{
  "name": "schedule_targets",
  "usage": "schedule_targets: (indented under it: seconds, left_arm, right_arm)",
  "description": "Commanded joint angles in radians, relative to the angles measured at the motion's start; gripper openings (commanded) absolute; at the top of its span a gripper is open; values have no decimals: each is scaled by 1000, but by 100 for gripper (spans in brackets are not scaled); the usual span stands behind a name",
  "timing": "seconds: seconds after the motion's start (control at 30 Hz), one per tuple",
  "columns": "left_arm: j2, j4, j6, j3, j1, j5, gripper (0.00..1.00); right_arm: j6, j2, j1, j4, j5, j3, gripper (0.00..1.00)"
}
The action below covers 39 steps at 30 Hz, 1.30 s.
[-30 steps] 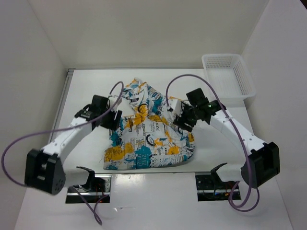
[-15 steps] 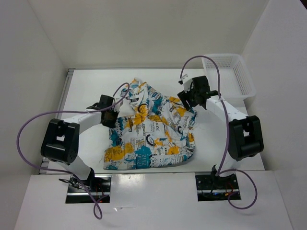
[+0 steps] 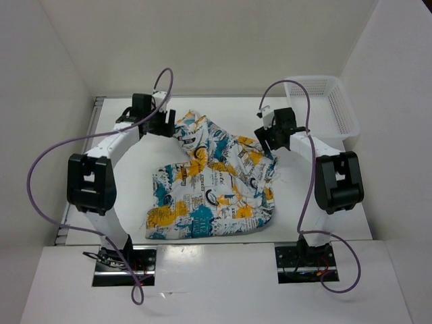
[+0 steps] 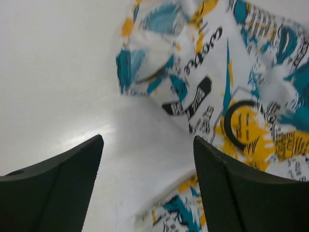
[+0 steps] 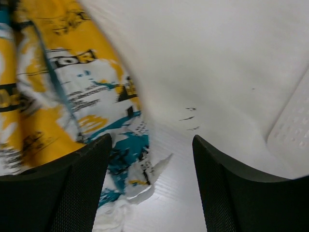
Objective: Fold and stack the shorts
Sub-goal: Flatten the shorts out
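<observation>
The shorts [image 3: 214, 177], white with teal, orange-yellow and black print, lie crumpled and spread in the middle of the table. My left gripper [image 3: 169, 127] hovers at their back-left corner. It is open, and between its fingers [image 4: 58, 188] I see bare table and a fabric edge [image 4: 231, 87]. Over the back-right corner, my right gripper [image 3: 265, 140] is open too. A teal and yellow fold of the shorts [image 5: 58, 87] lies by its left finger [image 5: 58, 193], and nothing is gripped.
A white mesh basket [image 3: 322, 104] stands at the back right of the table; its rim [image 5: 294, 125] shows at the right edge of the right wrist view. White walls close in the table on three sides. Purple cables loop above both arms.
My left gripper left the shorts' left edge and moved back to their back-left corner. The right gripper moved from the shorts' right side to the back-right corner and holds there, open.
</observation>
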State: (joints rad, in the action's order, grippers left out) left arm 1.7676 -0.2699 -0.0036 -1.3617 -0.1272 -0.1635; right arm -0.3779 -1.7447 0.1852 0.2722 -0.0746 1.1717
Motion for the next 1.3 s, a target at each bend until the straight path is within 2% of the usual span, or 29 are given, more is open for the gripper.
schedule_targets:
  seconds: [0.0,0.2,0.4,0.47,0.63,0.73,0.77,0.8,0.93,1.0,1.17,1.27]
  left_arm:
    - [130,63,4,-97,-2,-93,84]
    - [286,54,4,-263,-11,-113,87]
    - [381,90,4,-316,-20,-122,87]
    - [411,55,4,-361,-29,-142,87]
    - [420,15,4,-350,-49,-204,69]
    - [411,-5,4,-324,-49,-215,50]
    - [411,-5,4,-314,-49,-215,32]
    - [411,-5,4,-313,-49,-215,24]
    - [391,14,4,-301,-49,-151,0]
    - [359,14,4,-292,-49,-140,0]
    - [238,-127,4,-283,-31,-113,0]
    - [100,-201,4,-186,-31,-44,0]
  right_arm:
    - [-7,-59,-44,-56,-7,57,73]
    - [-65,-96,-55,1,-96,86,73]
    - [-85,-130,-55,36,-129,86,73]
    - [-96,-140,-55,36,-129,77,73]
    - [-96,-150,-55,61,-139,77,73]
    - [-159,-122,-55,96,-139,88,73]
    - [-194,-109,-55,105,-130,98,71]
    - [-211,-108,-55,133,-129,112,71]
    - [-237,-75,-55,195,-200,144,70]
    - [-268,-62,-55,223,-232,155,70]
    - [-311,-26,-13,279,-261,122,70]
    - [-311,-7,48,201,-168,18,72]
